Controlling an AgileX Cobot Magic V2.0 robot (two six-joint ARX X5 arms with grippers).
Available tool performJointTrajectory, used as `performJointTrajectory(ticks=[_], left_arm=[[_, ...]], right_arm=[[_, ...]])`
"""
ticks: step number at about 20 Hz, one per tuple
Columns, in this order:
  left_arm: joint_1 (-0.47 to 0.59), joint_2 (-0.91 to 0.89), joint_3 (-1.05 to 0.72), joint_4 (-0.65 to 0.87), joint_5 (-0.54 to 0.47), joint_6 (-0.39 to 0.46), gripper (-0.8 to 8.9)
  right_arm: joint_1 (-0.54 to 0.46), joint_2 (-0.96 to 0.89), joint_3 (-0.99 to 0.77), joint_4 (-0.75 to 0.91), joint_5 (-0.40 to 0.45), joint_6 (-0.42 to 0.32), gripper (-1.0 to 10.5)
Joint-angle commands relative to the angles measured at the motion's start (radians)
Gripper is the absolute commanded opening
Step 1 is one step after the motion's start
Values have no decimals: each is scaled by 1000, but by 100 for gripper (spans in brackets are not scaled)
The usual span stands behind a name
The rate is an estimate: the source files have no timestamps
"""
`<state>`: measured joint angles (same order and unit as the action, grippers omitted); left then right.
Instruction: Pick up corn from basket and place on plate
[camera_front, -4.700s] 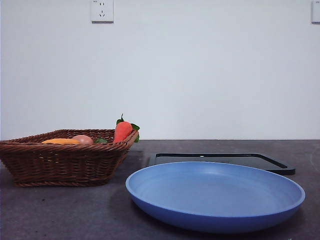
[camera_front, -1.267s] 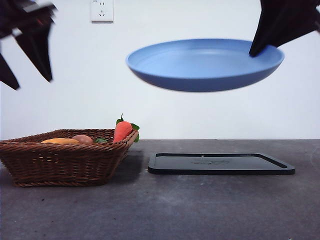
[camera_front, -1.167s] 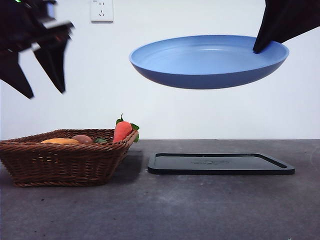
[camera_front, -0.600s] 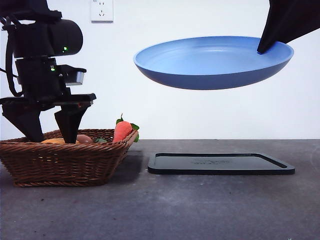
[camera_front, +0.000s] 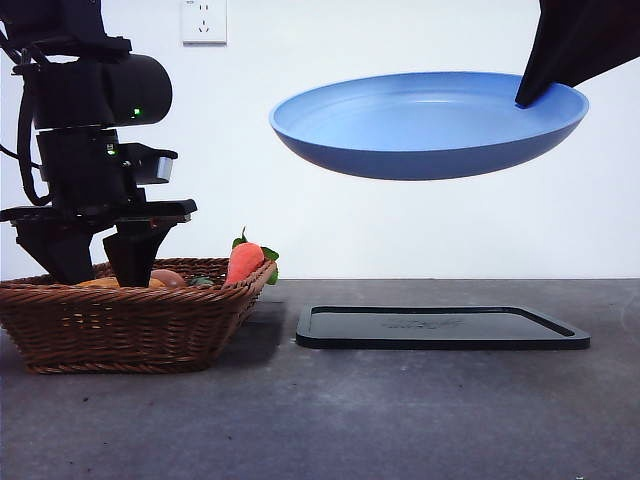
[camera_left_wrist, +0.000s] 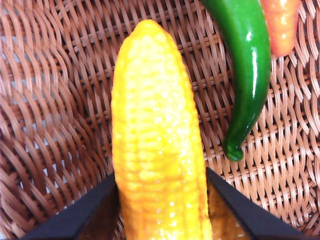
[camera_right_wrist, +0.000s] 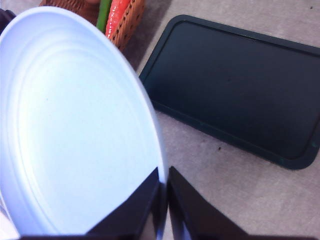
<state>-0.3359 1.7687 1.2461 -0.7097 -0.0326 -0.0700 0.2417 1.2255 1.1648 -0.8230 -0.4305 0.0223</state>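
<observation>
The yellow corn (camera_left_wrist: 155, 140) lies in the brown wicker basket (camera_front: 120, 330), and only a sliver of the cob (camera_front: 100, 283) shows over the rim in the front view. My left gripper (camera_left_wrist: 161, 172) is down inside the basket (camera_left_wrist: 50, 100), closed on the cob, with one black jaw pressed against each side of it. The blue plate (camera_front: 430, 130) hangs high in the air, roughly level, above the black tray. My right gripper (camera_right_wrist: 163, 175) is shut on the plate's rim (camera_right_wrist: 75, 125); the front view shows it at the top right (camera_front: 530, 95).
A flat black tray (camera_front: 440, 328) lies on the table right of the basket. A red-orange carrot (camera_front: 245, 262) leans on the basket's right rim. A green pepper (camera_left_wrist: 250, 75) lies beside the corn, and a pinkish egg-like item (camera_front: 168, 278) sits near it.
The right gripper has lifted the plate off the table and holds it aloft. The left arm came in from the upper left and sank into the basket around the corn.
</observation>
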Motion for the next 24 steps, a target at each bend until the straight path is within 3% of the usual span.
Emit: performJointTrajectory(ticks=[1,7,12,18,21,24], left_arm=[[3,0,23,-20,-10,-16,151],[2,-143,25,-40,-8,-34,151],[-27,-330,25,-32,132,-81,151],[-167,-458,25,28,305,-123,152],[-256,-430,25,29,306,-114,152],[-324,-363,25,41,302,-93,152]], right_arm=[[2,7,19,13,-6,-8,2],[2,10,19,15,-6,-6,1],[3,72,19,28,-10,36,1],[48,237,19,111,-103,129,1],[53,294,19,140,-171,171,1],[53,311,19,147,-180,188,2]])
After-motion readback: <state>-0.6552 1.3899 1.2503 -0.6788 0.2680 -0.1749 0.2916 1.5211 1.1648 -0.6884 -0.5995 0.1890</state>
